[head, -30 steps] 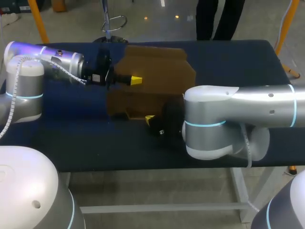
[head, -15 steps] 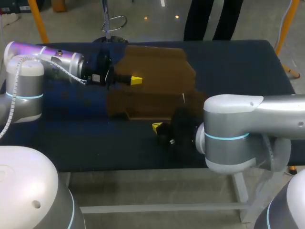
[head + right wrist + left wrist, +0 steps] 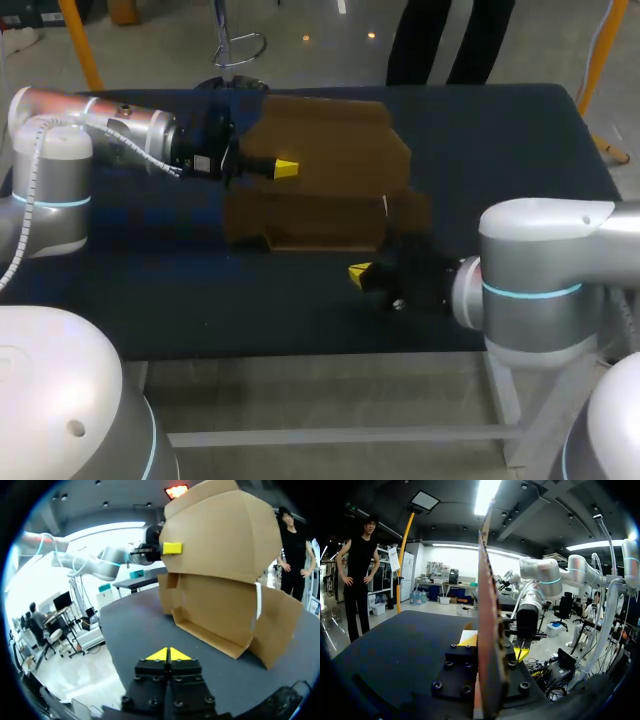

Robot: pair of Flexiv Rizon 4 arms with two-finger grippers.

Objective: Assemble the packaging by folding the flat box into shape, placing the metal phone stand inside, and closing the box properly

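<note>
On the counter (image 3: 500, 140), left jaws are clamping the box (image 3: 330, 160) by a panel, apparently propping it upright; right jaws are hovering nearby, clenched empty.

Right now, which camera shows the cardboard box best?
The right wrist view: the box fills it, panels and flaps clear. The head view shows it dark from above; the left wrist view only one panel edge-on in the left pincer.
</note>
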